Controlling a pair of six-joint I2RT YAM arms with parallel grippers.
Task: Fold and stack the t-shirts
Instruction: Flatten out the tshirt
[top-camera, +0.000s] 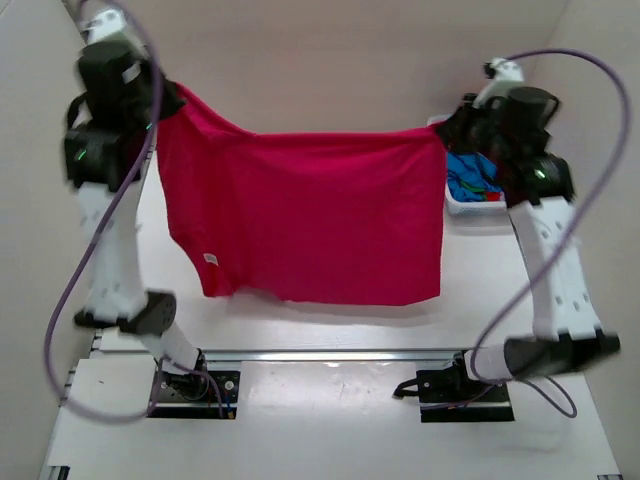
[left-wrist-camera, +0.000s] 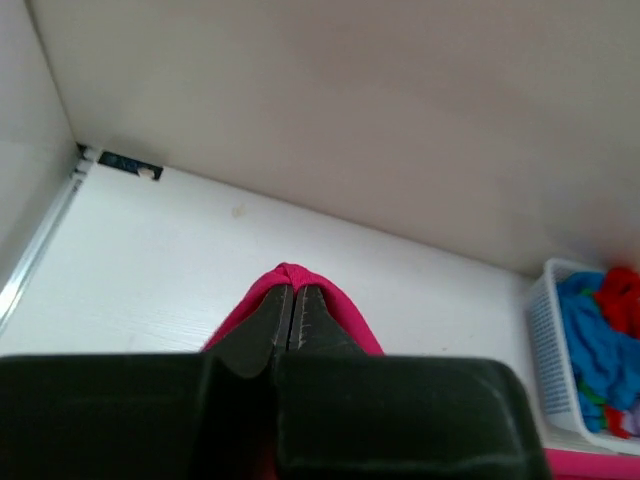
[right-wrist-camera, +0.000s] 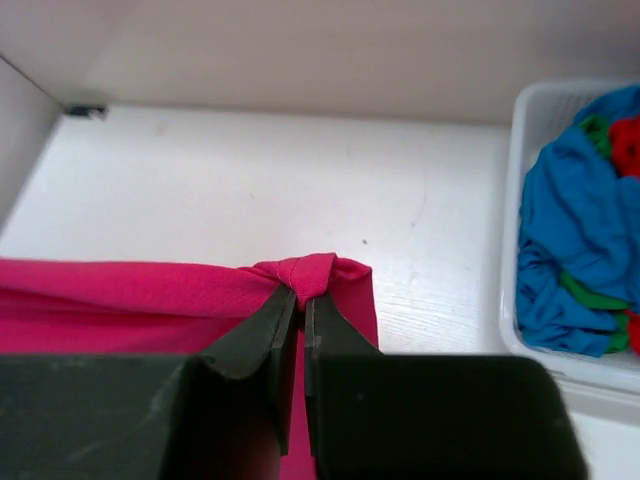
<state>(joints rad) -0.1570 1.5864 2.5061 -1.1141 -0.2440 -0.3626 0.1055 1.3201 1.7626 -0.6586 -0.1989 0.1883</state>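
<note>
A magenta-pink t-shirt (top-camera: 305, 215) hangs spread in the air between my two raised arms, its lower hem just above the table. My left gripper (top-camera: 168, 103) is shut on the shirt's upper left corner; in the left wrist view (left-wrist-camera: 291, 292) pink cloth (left-wrist-camera: 345, 310) wraps the closed fingertips. My right gripper (top-camera: 440, 128) is shut on the upper right corner; in the right wrist view (right-wrist-camera: 302, 298) a bunched pink fold (right-wrist-camera: 310, 272) sits pinched between the fingers. Blue and red t-shirts (right-wrist-camera: 570, 230) lie crumpled in the basket.
A white slatted basket (top-camera: 470, 207) stands at the right of the table, behind the right arm; it also shows in the left wrist view (left-wrist-camera: 545, 345) and the right wrist view (right-wrist-camera: 522, 150). Enclosure walls (top-camera: 330, 60) rise behind and to the left.
</note>
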